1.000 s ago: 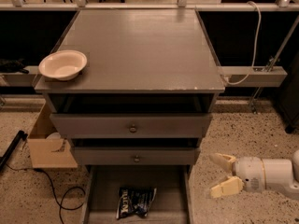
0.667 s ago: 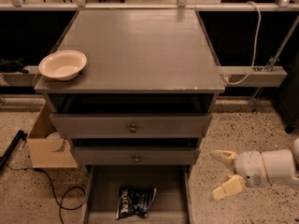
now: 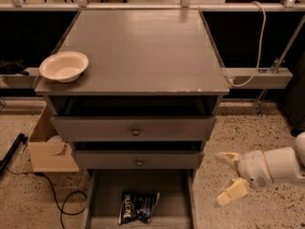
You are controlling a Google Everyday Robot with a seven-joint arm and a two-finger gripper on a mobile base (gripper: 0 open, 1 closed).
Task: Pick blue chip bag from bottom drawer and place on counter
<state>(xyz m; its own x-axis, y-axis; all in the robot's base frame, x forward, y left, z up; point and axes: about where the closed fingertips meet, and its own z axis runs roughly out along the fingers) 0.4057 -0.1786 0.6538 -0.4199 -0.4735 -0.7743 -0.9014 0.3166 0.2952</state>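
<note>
The blue chip bag (image 3: 138, 206), dark foil with white lettering, lies flat in the open bottom drawer (image 3: 105, 194), towards its front. The counter (image 3: 143, 51) is the broad grey top of the cabinet above. My gripper (image 3: 229, 175) is to the right of the cabinet, at about the height of the bottom drawer, over the speckled floor. Its two pale fingers (image 3: 232, 192) are spread apart and hold nothing. It is well clear of the bag, outside the drawer's right wall.
A cream bowl (image 3: 64, 66) sits at the counter's front left corner. Two knobbed drawers (image 3: 135, 128) are above the bottom one. A cardboard box (image 3: 47, 147) and a black cable (image 3: 62, 199) lie on the floor at left. A white cable (image 3: 259, 37) hangs at the right.
My gripper has shifted slightly, with the lower finger a little lower and the hand turned a bit. The bag and the drawers have not moved.
</note>
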